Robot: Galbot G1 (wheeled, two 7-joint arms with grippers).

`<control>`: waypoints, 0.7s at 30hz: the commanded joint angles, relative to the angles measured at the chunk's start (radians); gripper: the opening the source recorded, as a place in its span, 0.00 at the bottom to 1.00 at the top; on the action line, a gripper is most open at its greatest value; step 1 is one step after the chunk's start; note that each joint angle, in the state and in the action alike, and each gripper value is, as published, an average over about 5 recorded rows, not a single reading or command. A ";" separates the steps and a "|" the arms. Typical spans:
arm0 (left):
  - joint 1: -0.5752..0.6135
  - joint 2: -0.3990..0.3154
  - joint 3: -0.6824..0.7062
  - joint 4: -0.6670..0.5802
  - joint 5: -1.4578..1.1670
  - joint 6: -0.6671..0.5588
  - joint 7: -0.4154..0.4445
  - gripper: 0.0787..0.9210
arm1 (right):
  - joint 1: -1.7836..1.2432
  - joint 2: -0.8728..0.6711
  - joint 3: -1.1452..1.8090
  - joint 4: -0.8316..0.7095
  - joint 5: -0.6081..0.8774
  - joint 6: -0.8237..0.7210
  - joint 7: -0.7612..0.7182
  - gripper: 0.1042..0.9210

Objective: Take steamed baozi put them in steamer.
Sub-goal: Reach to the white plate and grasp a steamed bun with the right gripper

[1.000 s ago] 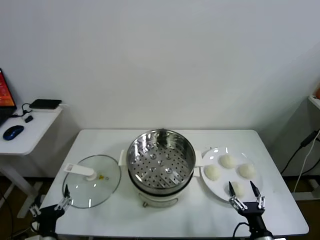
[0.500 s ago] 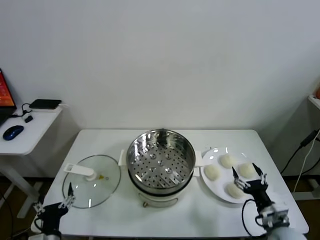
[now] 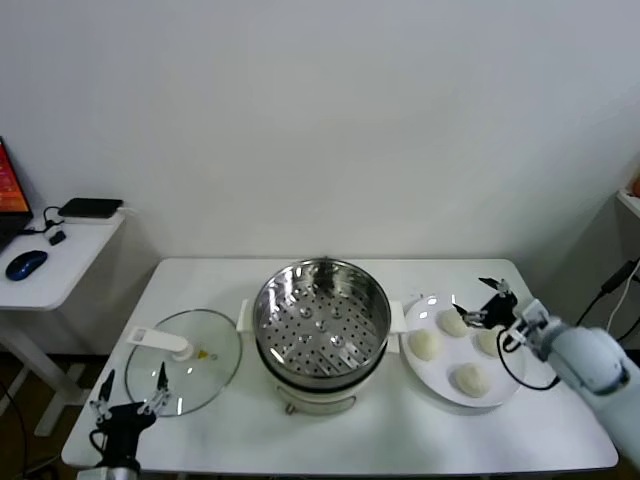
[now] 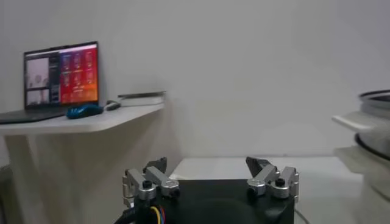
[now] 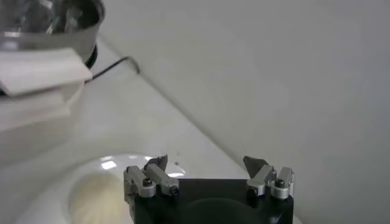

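Note:
The steamer, a shiny perforated steel basket on a white base, stands mid-table with nothing in it. To its right a white plate carries several off-white baozi. My right gripper hangs open above the plate's far side, well above the back baozi, holding nothing. In the right wrist view the right gripper is open, with one baozi below and the steamer's white handle beyond. My left gripper is open and raised at the table's front left corner. The left wrist view shows the left gripper open and holding nothing.
A glass lid with a white handle lies left of the steamer, close to the left gripper. A side table farther left bears a mouse and a black box. A cable hangs at the right.
My right arm has swung from the table's front edge and back across the plate to its far side, still open. The left gripper has crept slightly right.

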 commanded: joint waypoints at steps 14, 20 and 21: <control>0.024 -0.042 0.031 0.014 0.061 -0.103 0.044 0.88 | 1.302 0.125 -1.612 -0.451 0.020 0.213 -0.549 0.88; 0.024 -0.046 0.027 0.024 0.063 -0.111 0.045 0.88 | 1.189 0.213 -1.539 -0.560 0.047 0.283 -0.601 0.88; 0.024 -0.046 0.026 0.026 0.064 -0.112 0.045 0.88 | 1.158 0.226 -1.508 -0.581 0.052 0.287 -0.601 0.88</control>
